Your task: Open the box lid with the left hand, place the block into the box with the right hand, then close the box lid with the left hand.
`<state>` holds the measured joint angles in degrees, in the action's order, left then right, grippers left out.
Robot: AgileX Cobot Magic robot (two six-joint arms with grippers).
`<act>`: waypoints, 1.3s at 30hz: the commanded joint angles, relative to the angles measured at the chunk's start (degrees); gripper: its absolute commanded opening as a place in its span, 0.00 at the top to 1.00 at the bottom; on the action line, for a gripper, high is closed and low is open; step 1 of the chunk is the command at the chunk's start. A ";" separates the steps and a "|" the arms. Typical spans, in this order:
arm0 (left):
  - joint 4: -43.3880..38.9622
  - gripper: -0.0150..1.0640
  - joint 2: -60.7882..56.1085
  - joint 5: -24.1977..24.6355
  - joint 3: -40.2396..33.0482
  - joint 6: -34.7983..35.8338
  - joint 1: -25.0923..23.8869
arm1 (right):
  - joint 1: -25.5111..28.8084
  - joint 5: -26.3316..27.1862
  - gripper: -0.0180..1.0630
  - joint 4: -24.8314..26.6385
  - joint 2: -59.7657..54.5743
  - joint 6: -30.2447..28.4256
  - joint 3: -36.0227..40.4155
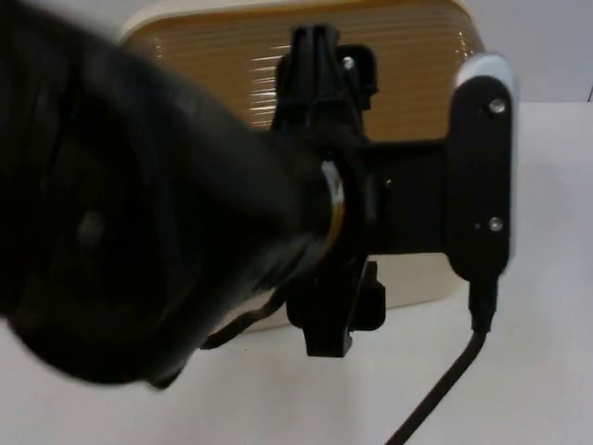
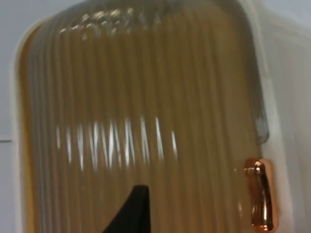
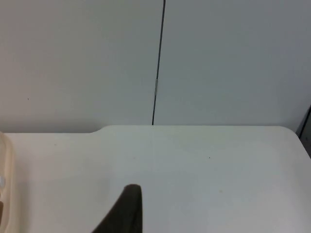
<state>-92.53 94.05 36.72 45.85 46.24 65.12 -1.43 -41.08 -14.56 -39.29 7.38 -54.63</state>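
Currently: left end effector hung over ribbed tan box lid, finger spread impossible to judge | copper clasp sat at lid's cream rim | right end effector fingertip waited above white desk, spread unclear.

My black arm crosses a box of cream rim, its lid ribbed in golden tan with pale glints. A copper-coloured clasp shines. The bench is white, the wall grey.
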 commanded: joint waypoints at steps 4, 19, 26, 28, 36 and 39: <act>-7.42 0.06 -0.01 1.49 -2.18 11.20 0.56 | 0.05 0.98 0.02 -0.34 0.20 -0.51 -0.47; -7.42 0.70 0.82 -0.32 -2.18 11.05 -0.63 | 0.05 0.47 0.02 -0.22 0.20 -0.51 -0.47; -3.05 0.77 0.82 -5.68 -2.18 6.49 -4.60 | 0.05 0.22 0.02 -0.14 0.20 -0.51 -0.47; -2.92 0.92 0.82 -6.07 -2.05 6.48 -5.27 | 0.05 0.22 0.02 -0.14 0.20 -0.41 -0.47; -2.71 0.99 0.82 -7.87 -2.05 6.38 -5.27 | 0.05 0.22 0.02 -0.14 0.20 -0.41 -0.47; -2.71 0.99 0.82 -10.10 -2.05 5.75 -5.27 | 0.05 0.32 0.02 -0.14 0.20 -0.41 -0.47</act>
<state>-95.90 94.72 28.42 43.84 52.46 59.96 -1.43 -41.08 -14.56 -39.29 7.38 -54.63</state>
